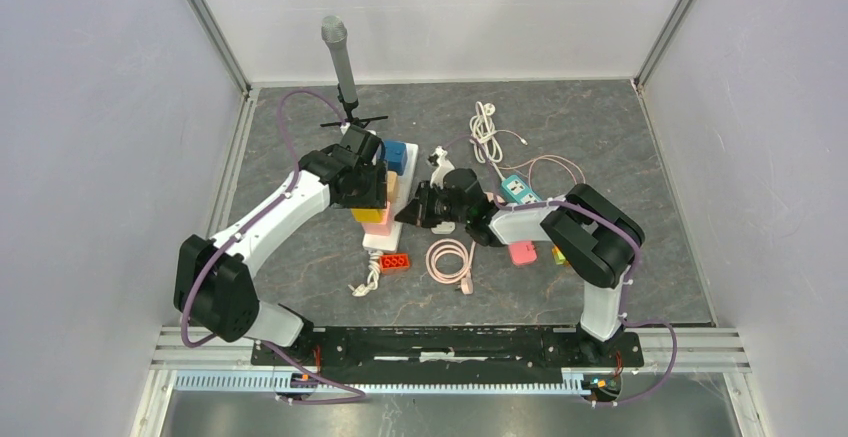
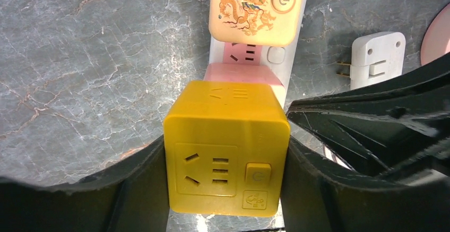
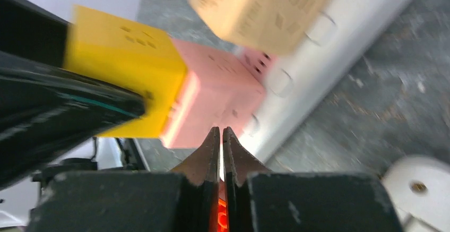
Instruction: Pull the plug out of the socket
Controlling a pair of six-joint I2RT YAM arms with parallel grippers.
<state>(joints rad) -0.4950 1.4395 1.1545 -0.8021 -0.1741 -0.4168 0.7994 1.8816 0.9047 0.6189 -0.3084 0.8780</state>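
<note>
At the near end of the white power strip (image 3: 345, 35), the left pincer (image 2: 226, 155) clamps the yellow cube plug (image 2: 228, 112) from both sides, its fingers (image 2: 139, 189) flat against the cube's flanks. The plug appears not yet freed. It sits flush on the pink cube adapter (image 2: 241, 72) beneath it, which is itself seated in the strip, though the blurred right wrist view leaves the seam hard to judge. The grasp is made; the pull is what is left.

From the right, the right pincer (image 3: 221, 147) points in with tips pressed together and holding nothing. Its point is just beside the pink adapter and the strip's edge, likely coming in to hold the adapter during the pull.

Farther along the strip stand a tan adapter (image 2: 257, 6) printed with a dragon and, beyond it, a blue cube (image 1: 396, 154). A loose white adapter (image 2: 377, 57) lies on the stone just right of the strip. At the far edge a microphone (image 1: 338, 47) rises on its stand.
</note>
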